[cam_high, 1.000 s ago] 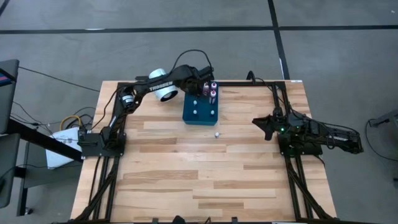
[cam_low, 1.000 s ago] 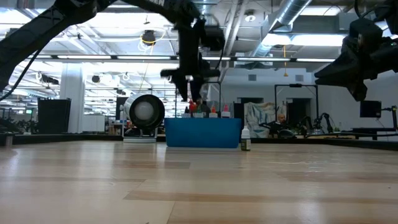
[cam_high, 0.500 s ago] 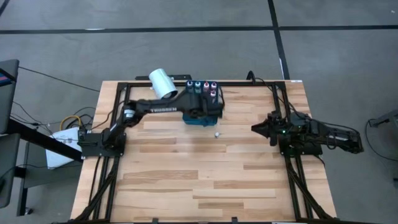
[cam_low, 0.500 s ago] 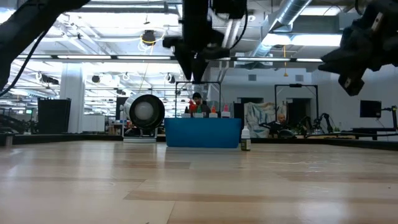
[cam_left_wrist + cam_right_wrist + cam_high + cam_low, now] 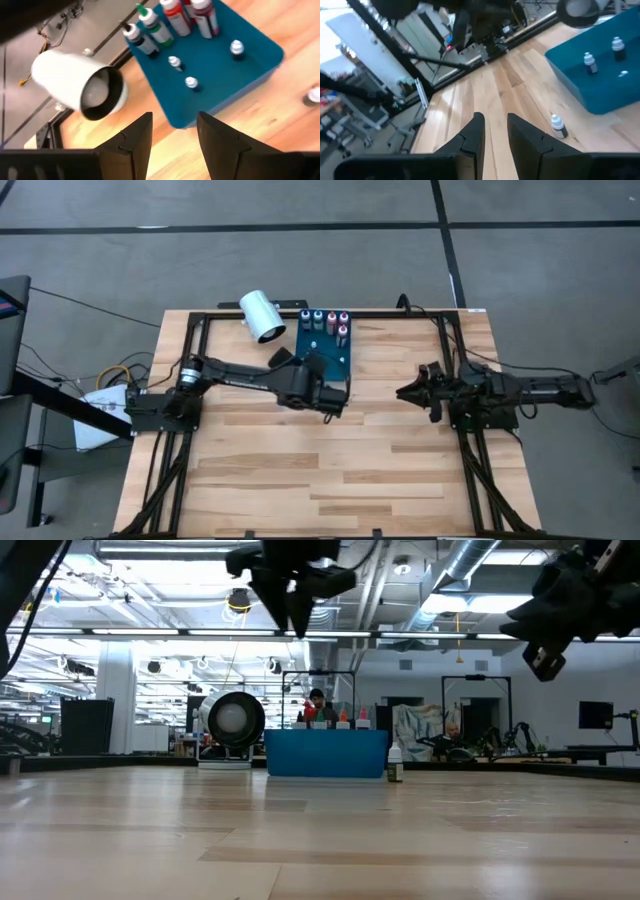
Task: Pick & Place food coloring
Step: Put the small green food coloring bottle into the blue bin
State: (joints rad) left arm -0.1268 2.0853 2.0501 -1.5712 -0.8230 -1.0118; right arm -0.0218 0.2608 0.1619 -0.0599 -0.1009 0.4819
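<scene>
Your food coloring bottles [image 5: 170, 22] are tiny, with coloured tops: one dark-topped, one green, two red in a row, and a third red just in front of them, at the far end of the blue tray [image 5: 250, 75], which sits at the far middle of the desk [image 5: 330, 470]. Three smaller white-capped bottles [image 5: 191, 83] stand in the tray nearer you. One more small white-capped bottle [image 5: 558, 125] stands alone on the desk just near-right of the tray, apart from it. A white cylinder [image 5: 262, 315] lies tilted just left of the tray.

Your left gripper [image 5: 174, 137] hangs above the desk at the tray's near edge; its fingers are parted and hold nothing. Your right gripper [image 5: 493, 131] hangs over the desk's right side, well apart from the tray; its fingers stand a little apart and are empty.

Compared with a second ago, your left gripper has pulled back from over the row of coloured bottles toward the near side of the tray, so the cylinder and the bottles now show uncovered from above. Your right arm has stretched slightly toward the centre. The bottles have not shifted.
</scene>
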